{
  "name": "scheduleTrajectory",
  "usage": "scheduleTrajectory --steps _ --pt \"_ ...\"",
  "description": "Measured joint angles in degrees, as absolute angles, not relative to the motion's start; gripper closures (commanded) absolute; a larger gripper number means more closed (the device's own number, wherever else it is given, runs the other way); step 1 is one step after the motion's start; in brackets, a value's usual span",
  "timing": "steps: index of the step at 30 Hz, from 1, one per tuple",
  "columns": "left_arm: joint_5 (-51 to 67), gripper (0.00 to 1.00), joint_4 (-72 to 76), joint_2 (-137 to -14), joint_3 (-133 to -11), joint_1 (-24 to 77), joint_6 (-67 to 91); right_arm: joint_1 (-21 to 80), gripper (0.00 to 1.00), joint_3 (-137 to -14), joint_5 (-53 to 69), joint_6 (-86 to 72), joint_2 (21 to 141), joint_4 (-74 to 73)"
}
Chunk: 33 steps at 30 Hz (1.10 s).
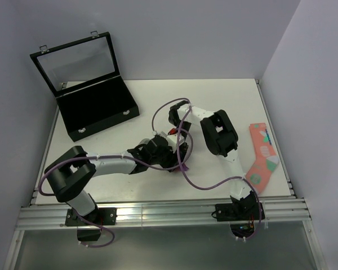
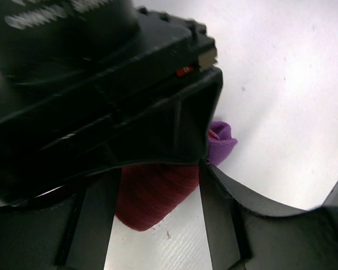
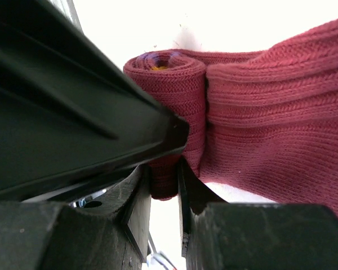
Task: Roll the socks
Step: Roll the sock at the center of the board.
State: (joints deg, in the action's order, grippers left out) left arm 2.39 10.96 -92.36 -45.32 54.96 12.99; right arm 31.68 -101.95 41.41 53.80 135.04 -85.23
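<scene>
Where right hand (image 3: 164,191) pinches it, ribbed magenta sock (image 3: 259,112) sits rolled tight; left hand (image 2: 158,216) agape astride it.

We look down from above and behind onto the whole table (image 1: 158,98); both wrist cameras sit very close, sharing the magenta-red sock (image 3: 259,129).
</scene>
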Motion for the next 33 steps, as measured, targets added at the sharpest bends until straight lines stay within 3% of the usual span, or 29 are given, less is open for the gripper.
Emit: scheduleTrajectory --steps 10,22,28,33 --pt "5.8 0.37 10.2 -93.8 -45.8 54.5 11.1 31.5 0.89 -102.0 41.3 53.8 135.2 -85.3" --pt "10.2 0.44 11.0 -94.2 -45.2 52.3 11.5 31.2 0.88 -101.4 41.5 51.6 135.2 -84.9" --pt "12.7 0.62 11.4 -95.6 -45.8 51.9 11.9 30.5 0.87 -99.8 42.0 49.0 134.7 -83.5" --pt "14.9 0.86 11.2 -97.3 -47.4 51.7 12.7 29.6 0.82 -98.2 41.4 45.9 133.6 -81.8"
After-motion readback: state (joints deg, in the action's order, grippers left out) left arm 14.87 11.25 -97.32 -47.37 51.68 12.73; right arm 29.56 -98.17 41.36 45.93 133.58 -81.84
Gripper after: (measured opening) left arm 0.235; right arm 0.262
